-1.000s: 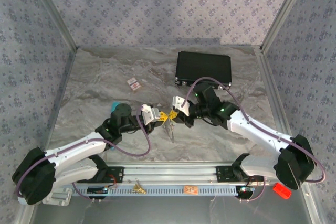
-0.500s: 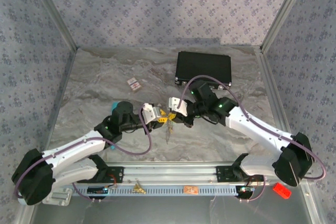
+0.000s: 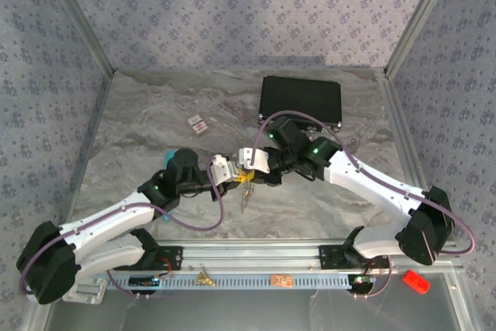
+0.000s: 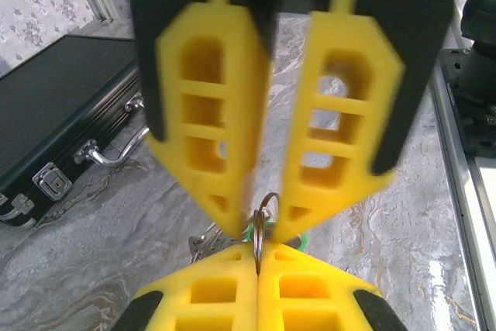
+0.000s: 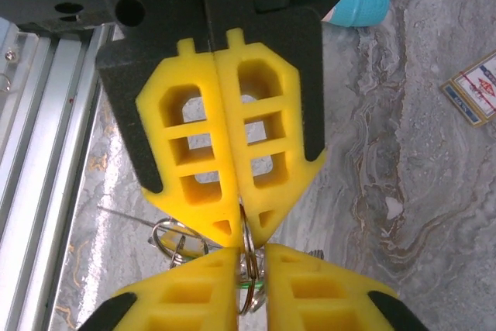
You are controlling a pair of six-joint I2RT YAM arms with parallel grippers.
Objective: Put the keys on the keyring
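Top external view: the two hands meet tip to tip above the near middle of the bench (image 3: 155, 106), the left hand (image 3: 237, 172) from the left and the right hand (image 3: 250, 170) from the right. Something thin dangles just below them, too small to make out. Seen from the left wrist, the left hand's yellow fingers are pressed together, clamped on the keyring (image 4: 258, 238), a thin metal ring seen almost edge-on. The right hand's fingers (image 4: 341, 114) stand a narrow slit apart with the ring between their tips; whether they pinch it I cannot tell. A bit of the green key (image 4: 301, 239) peeps out beside the ring. The black case (image 3: 301, 101) lies on the far side, and the small card (image 3: 198, 123) lies to the far left of the hands, well apart.
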